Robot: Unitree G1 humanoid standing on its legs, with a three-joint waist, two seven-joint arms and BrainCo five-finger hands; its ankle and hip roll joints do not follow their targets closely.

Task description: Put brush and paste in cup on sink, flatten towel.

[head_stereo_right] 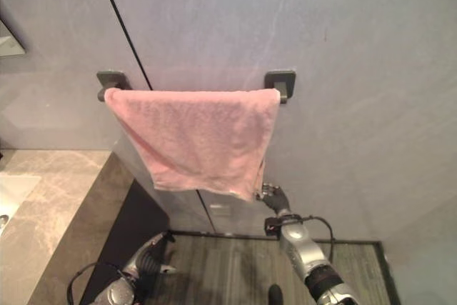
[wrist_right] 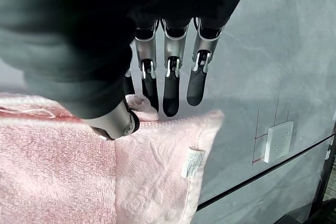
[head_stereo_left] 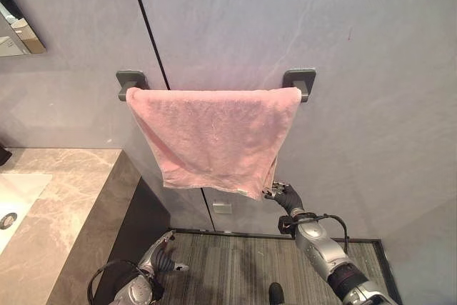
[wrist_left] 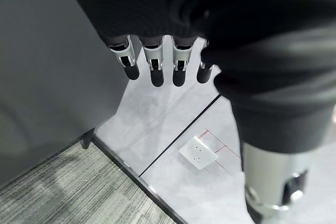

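Towel (head_stereo_left: 214, 137): pink, draped over the wall rail in the middle of the frame. Top edge runs straight between the two brackets. Lower hem slants, hanging lowest at the right corner.
Towel rail brackets (head_stereo_left: 299, 81): two dark grey mounts on the grey wall, one at each end of the towel's top edge.
My right hand (head_stereo_left: 283, 195): reaches up from the lower right of the frame to the towel's lower right corner. In the right wrist view my fingers (wrist_right: 171, 85) are still open at the cloth edge and my thumb is against the cloth, so I am closing on that corner but not yet pinching it.
Towel label (wrist_right: 191, 162): small white tag on the towel's lower hem, just beside my right hand.
My left hand (head_stereo_left: 163, 256): low at the bottom left of the frame, beside the dark side of the desk, well apart from the towel. In the left wrist view its fingers (wrist_left: 153, 67) hang relaxed in a row, holding nothing.
Desk (head_stereo_left: 64, 212): marbled grey-brown counter at the lower left, with a white sink basin (head_stereo_left: 16, 194) at the frame's left edge.
Wall socket (wrist_left: 198, 152): white plate low on the wall, below the towel.
Floor (head_stereo_left: 235, 266): grey striped matting under both arms.
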